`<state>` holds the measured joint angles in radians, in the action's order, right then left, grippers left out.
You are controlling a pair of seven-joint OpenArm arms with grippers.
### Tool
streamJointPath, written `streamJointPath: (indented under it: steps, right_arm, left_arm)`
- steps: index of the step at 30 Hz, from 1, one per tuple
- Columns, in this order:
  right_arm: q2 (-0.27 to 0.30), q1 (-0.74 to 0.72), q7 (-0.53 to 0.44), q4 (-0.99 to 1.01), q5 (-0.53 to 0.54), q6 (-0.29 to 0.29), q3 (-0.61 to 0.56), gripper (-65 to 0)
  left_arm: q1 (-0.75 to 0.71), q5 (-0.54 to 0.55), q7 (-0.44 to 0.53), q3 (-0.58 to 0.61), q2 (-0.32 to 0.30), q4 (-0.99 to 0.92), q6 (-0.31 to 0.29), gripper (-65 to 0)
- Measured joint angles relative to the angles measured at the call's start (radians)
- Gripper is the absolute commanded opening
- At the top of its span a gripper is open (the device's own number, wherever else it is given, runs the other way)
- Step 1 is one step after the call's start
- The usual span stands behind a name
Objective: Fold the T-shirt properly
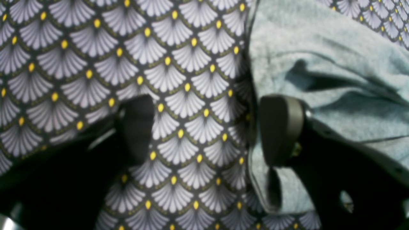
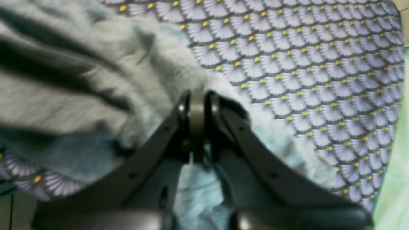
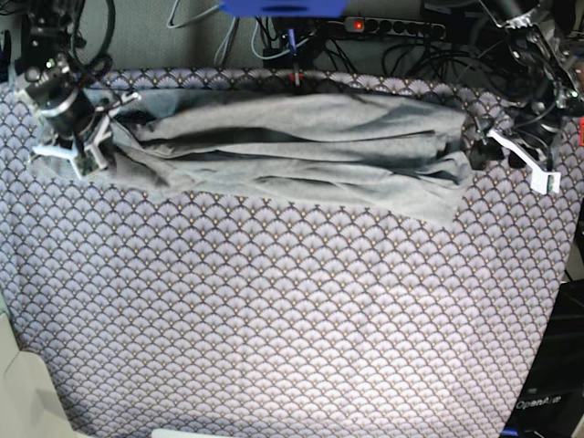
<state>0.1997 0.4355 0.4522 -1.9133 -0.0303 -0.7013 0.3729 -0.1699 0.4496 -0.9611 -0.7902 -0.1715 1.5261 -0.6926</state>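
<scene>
While the T-shirt (image 3: pixel 301 151) lies bunched across the frame's top, right gripper (image 2: pixel 197 95) pinches its edge shut; left gripper (image 1: pixel 207 127) gapes empty beside fabric, so a one-sided pull prob skews the fold.

Big table covered edge to edge with a patterned cloth (image 3: pixel 274 319): purple-white scallop fans on dark lines, small yellow dot at the tip of each fan. Lies pretty flat, only faint ripples, drops off at the near left corner. On top, toward the far edge, a light grey T-shirt (image 3: pixel 301 146), bunched into a long band running almost side to side, full of lengthwise folds and creases, with a flatter flap sticking out at its near right end. Hem edge of the shirt sits right on the cloth in the left wrist view, a bit curled up.
</scene>
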Motion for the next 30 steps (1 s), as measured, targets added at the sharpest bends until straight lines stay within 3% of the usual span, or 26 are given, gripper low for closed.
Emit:
streamJointPath:
  steps: [5,10,19,26,30]
  right_arm:
    - [-0.001,0.128,-0.145,0.000,-0.004,-0.003,0.065,-65.0]
    - [-0.032,0.157,-0.253,0.003,-0.002,-0.003,0.154,-65.0]
    - [-0.053,0.239,-0.327,0.008,-0.002,-0.002,0.191,-65.0]
    - [-0.058,0.244,-0.423,0.155,-0.008,-0.001,0.190,-65.0]
    - [-0.059,0.231,-0.412,0.210,-0.011,-0.002,0.192,-65.0]
  left_arm:
    - [-0.002,0.000,0.000,0.000,-0.001,0.000,0.000,-15.0]
    - [-0.004,0.000,0.000,0.000,-0.003,0.000,0.000,-15.0]
    - [-0.005,-0.003,0.000,0.000,-0.003,0.000,0.000,-15.0]
    - [-0.004,-0.003,0.000,0.000,-0.018,0.000,-0.001,-15.0]
    - [-0.004,-0.003,0.000,0.000,-0.016,0.000,0.000,-14.8]
